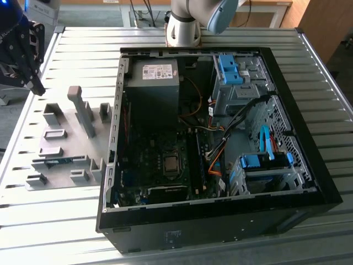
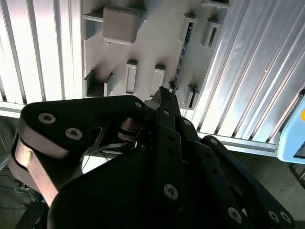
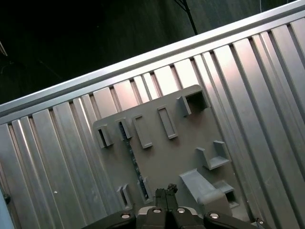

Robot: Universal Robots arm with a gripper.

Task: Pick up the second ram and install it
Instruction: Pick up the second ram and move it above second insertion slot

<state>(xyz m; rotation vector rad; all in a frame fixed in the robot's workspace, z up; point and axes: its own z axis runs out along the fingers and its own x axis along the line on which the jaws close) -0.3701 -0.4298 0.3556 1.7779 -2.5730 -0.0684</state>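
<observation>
Arm (image 1: 182,30): silver-grey round tube w/ light-blue joint cap (image 1: 223,15). Gripper (image 2: 162,95) is matt black, made of flat link bars w/ rounded ends, pinned by silver screws (image 2: 171,192); bare metal strip (image 2: 28,167) edges one link. In the first wrist view, same black body w/ silver screw heads in a row

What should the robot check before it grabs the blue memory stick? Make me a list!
1. Second ram sitting in the gray holder tray: ok.
2. Gripper holding nothing: ok.
3. Jaws open enough to grab: not ok, they are closed together.
4. Gripper down at the ram: not ok, it hangs above the tray, apart from the stick.
5. Computer case open, motherboard showing: ok.
6. Free ram slot on the motherboard: cannot tell.
</observation>
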